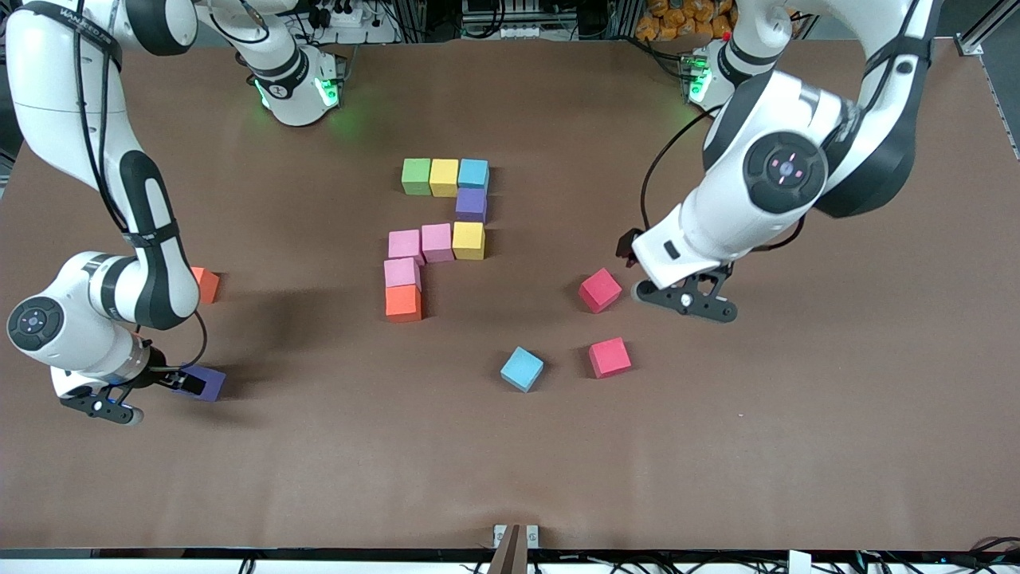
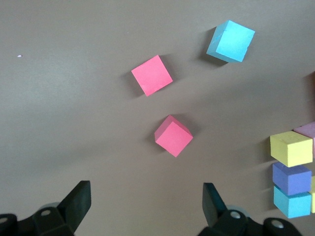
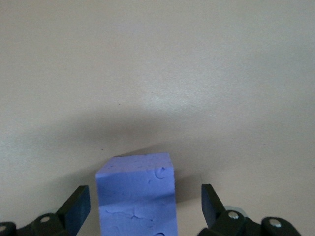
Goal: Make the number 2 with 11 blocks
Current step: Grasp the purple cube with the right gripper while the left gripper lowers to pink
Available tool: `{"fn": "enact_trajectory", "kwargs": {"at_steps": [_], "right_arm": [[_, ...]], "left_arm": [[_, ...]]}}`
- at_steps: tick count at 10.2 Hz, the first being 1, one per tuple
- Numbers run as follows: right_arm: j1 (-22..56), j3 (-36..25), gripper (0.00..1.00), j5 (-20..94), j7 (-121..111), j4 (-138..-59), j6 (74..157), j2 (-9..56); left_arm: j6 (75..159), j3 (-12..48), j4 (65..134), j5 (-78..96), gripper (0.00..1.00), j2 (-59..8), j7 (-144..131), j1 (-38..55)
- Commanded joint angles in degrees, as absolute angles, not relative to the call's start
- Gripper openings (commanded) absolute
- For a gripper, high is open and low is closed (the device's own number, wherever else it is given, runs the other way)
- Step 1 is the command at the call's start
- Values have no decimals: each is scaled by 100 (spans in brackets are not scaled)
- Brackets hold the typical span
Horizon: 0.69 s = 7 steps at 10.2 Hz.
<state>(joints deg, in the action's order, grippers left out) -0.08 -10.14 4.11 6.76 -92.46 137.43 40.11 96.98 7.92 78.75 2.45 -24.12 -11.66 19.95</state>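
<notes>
Right wrist view, purple block [image 3: 138, 194] between wide-open right gripper [image 3: 145, 206] fingers, untouched, left gripper [image 1: 685, 299] wide open, red block [image 1: 599, 289] at its nine o'clock.

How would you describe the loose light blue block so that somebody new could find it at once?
Start from the unfinished digit of blocks in the table's middle. Nearer the front camera, toward the left arm's end, three loose cubes lie. The loose light blue block is nearest the camera, beside a red cube, and the only blue one of the three.

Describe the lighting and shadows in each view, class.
Front view: green lamp glow on the table at the arm bases, broad soft arm shadows. Left wrist view: red blocks cast short soft shadows. Right wrist view: the purple block sits in the gripper's shadow.
</notes>
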Motion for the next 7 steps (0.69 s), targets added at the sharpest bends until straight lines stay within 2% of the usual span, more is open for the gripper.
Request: {"fn": "enact_trajectory", "kwargs": {"at_steps": [1,3,7], "right_arm": [[-44,-967,100,536,563,-9079,13737,4078],[-35,-967,100,527,562,-9105,13729,4096],[-18,-967,100,527,554,-9123,13729,4184]], "left_arm": [[9791,765,7884,-69,100,-2557,-1754,2083],[9861,773,7892,-44,100,-2654,-3184,2100],[10351,782,8498,-9,100,-2698,-5503,2214]]}}
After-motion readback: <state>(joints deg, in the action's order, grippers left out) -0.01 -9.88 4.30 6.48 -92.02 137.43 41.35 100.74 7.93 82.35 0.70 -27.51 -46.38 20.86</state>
